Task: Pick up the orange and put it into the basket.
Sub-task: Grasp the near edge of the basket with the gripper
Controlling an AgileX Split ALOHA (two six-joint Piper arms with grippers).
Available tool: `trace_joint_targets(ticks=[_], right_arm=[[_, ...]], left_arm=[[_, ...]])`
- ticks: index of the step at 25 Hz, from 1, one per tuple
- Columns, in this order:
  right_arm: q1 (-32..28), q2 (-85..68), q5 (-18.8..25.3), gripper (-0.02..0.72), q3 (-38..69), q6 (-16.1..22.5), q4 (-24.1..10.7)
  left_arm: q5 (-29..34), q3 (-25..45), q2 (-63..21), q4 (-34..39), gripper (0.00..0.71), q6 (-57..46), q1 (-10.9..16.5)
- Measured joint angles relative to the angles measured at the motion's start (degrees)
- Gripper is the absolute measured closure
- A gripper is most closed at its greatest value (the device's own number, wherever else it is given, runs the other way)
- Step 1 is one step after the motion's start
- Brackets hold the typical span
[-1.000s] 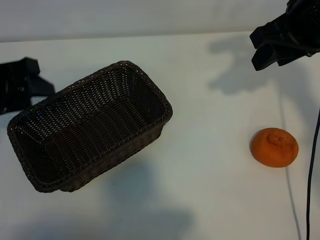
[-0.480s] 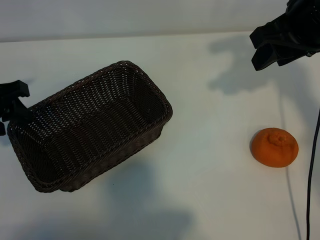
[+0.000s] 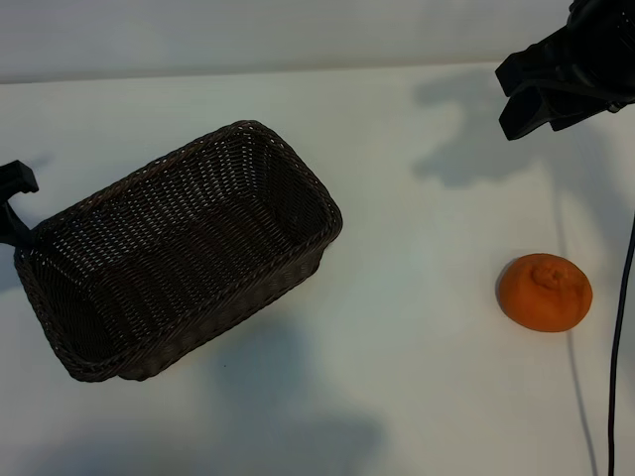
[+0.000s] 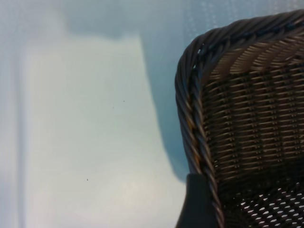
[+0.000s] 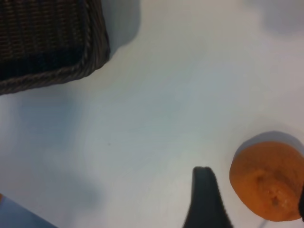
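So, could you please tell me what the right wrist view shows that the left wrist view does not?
Only the right wrist view shows the orange, lying on the white table apart from the basket, with a dark part of the right gripper beside it. Only the left wrist view shows the basket's open-weave inner wall up close, with a dark part of the left gripper right at the rim's outer side. Both show a rounded corner of the basket and bare table.

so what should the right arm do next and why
Probably lower the right gripper onto the orange: its jaws stand open and empty above the table, and the orange lies untouched, well apart from the basket.
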Motion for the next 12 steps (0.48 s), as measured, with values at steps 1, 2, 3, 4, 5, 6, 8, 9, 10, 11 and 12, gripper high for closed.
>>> trace_joint_targets(ticks=[1,2,3,4,5,6,8,9,10,11,12], right_arm=[[0.0,0.0,0.0,0.247,0.0,0.0,0.0],[0.0,0.0,0.0,0.247,0.0,0.0,0.0],[0.0,0.0,0.0,0.247,0.0,0.0,0.0],[0.0,0.0,0.0,0.247,0.0,0.0,0.0],[0.0,0.0,0.0,0.247,0.0,0.0,0.0],[0.0,0.0,0.0,0.247,0.0,0.0,0.0],[0.0,0.0,0.0,0.247,0.0,0.0,0.0],[0.0,0.0,0.0,0.247,0.0,0.0,0.0],[0.0,0.0,0.0,0.247,0.0,0.0,0.0],[0.0,0.0,0.0,0.247,0.0,0.0,0.0],[0.0,0.0,0.0,0.247,0.0,0.0,0.0]], left_arm=[[0.0,0.0,0.0,0.1,0.143,0.0,0.0],[-0.2,0.0,0.0,0.3,0.143,-0.1,0.0],[-0.3,0.0,0.0,0.5,0.143,-0.1,0.0],[-0.4,0.0,0.0,0.7,0.143,-0.1,0.0],[-0.5,0.0,0.0,0.9,0.143,-0.1,0.0],[-0.5,0.0,0.0,1.0,0.143,-0.2,0.0],[-1.2,0.3,0.0,1.1,0.143,-0.5,0.0],[-1.7,0.5,0.0,1.2,0.143,-0.8,0.0],[-2.2,1.0,0.0,1.2,0.143,-1.1,0.0],[-2.9,1.6,0.0,1.2,0.143,-1.4,0.0],[-3.4,2.2,0.0,1.2,0.143,-1.5,0.0]])
